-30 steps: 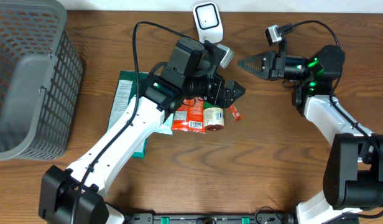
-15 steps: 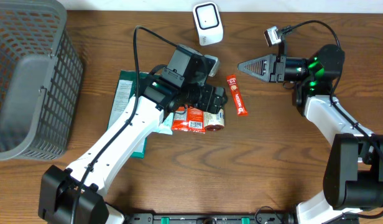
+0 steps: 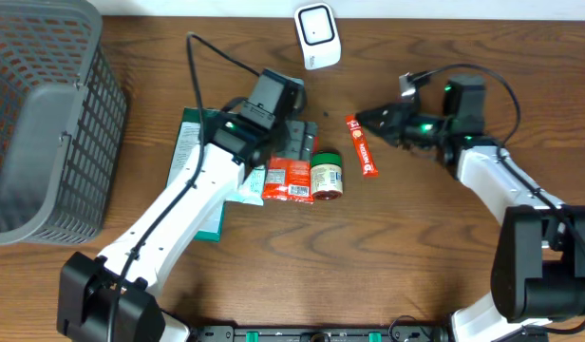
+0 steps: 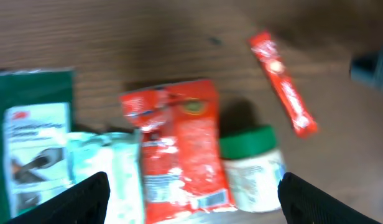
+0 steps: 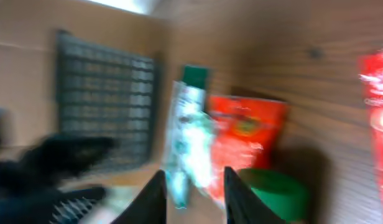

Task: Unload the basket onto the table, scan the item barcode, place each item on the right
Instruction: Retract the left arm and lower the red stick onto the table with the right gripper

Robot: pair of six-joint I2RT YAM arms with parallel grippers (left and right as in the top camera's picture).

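Note:
A thin red stick packet (image 3: pixel 362 145) lies flat on the wood between my two grippers, below the white barcode scanner (image 3: pixel 316 34). My left gripper (image 3: pixel 298 144) hangs open above the item pile, holding nothing. In the left wrist view the left gripper (image 4: pixel 191 208) straddles a red pouch (image 4: pixel 179 152) and a green-lidded jar (image 4: pixel 250 168), with the stick packet (image 4: pixel 283 84) further off. My right gripper (image 3: pixel 368 120) sits just right of the stick's top end, apart from it. In the blurred right wrist view the right gripper (image 5: pixel 194 198) shows its fingers slightly apart, with nothing between them.
A grey plastic basket (image 3: pixel 46 114) fills the left side of the table. A green card package (image 3: pixel 191 152) and a pale teal packet (image 4: pixel 110 174) lie left of the red pouch (image 3: pixel 288 178). The jar (image 3: pixel 326 178) stands beside the pouch.
My left arm drew back to the left, away from the scanner, leaving the red stick packet on the table. The right gripper dropped down-left toward the stick and its jaws parted.

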